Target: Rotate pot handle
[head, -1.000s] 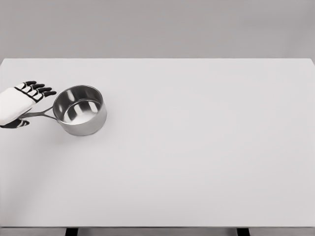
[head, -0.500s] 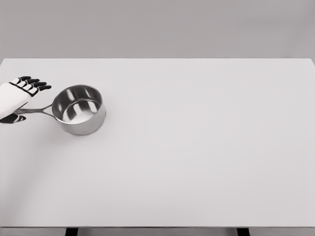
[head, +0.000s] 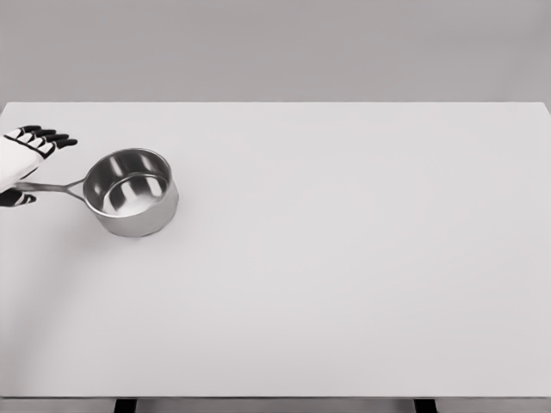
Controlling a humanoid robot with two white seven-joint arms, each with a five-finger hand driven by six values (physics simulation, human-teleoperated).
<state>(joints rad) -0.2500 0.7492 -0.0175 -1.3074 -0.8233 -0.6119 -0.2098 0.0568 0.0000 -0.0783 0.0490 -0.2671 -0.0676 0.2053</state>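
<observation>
A shiny steel pot [head: 131,191] stands on the white table [head: 344,258] at the left. Its thin handle [head: 50,186] points left, towards the picture's edge. My left hand [head: 24,159] is at the handle's outer end, half cut off by the frame. The fingers [head: 47,137] stretch out flat on the far side of the handle. The black thumb [head: 17,199] lies on its near side. The handle end runs between them, and no finger is curled round it. My right arm is out of view.
The table's left edge lies just beyond the left hand. Its front edge runs along the bottom of the view, with two dark legs below.
The left hand has moved left and away from me. The pot has shifted slightly left, its handle has swung from lower left to straight left, and more of the handle shows.
</observation>
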